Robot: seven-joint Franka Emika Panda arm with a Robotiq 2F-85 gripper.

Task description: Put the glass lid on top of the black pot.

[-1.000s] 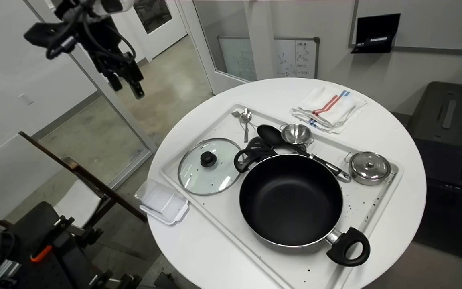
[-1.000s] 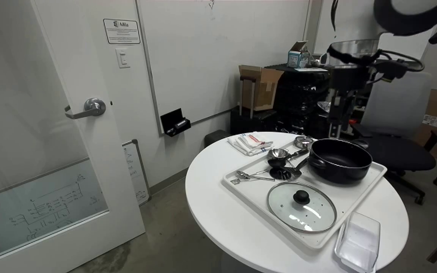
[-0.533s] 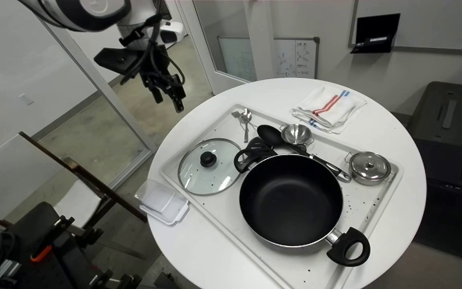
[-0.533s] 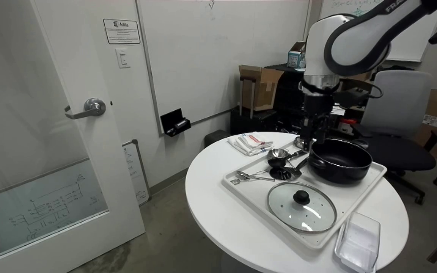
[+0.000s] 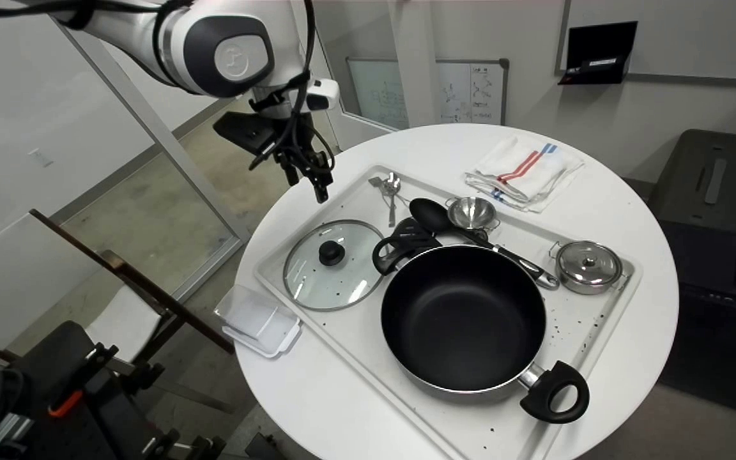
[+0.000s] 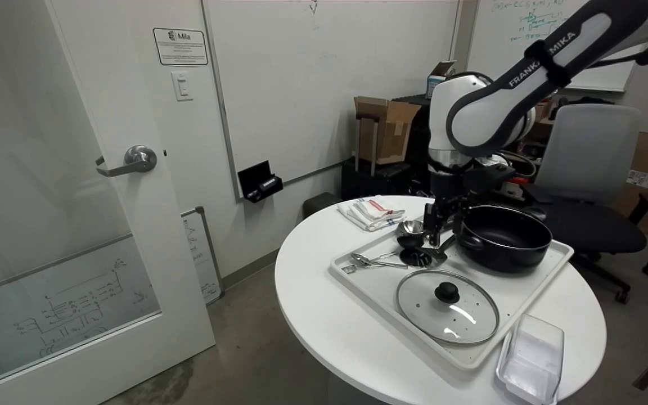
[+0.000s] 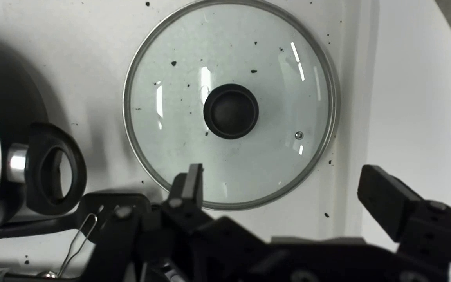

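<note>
White round tabletop (image 5: pixel 317 390) under our tray (image 5: pixel 368 340), utensils (image 5: pixel 430 215) bunched beside black pot (image 5: pixel 464 319), glass lid (image 7: pixel 231 109) flat on tray near pot's handle, our pincer (image 7: pixel 282 172) hanging nearby, jaws spread wide.

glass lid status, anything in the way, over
Hand open, empty. Glass lid on white tray beside black pot, not yet on it. Nothing seen blocking access from above.
</note>
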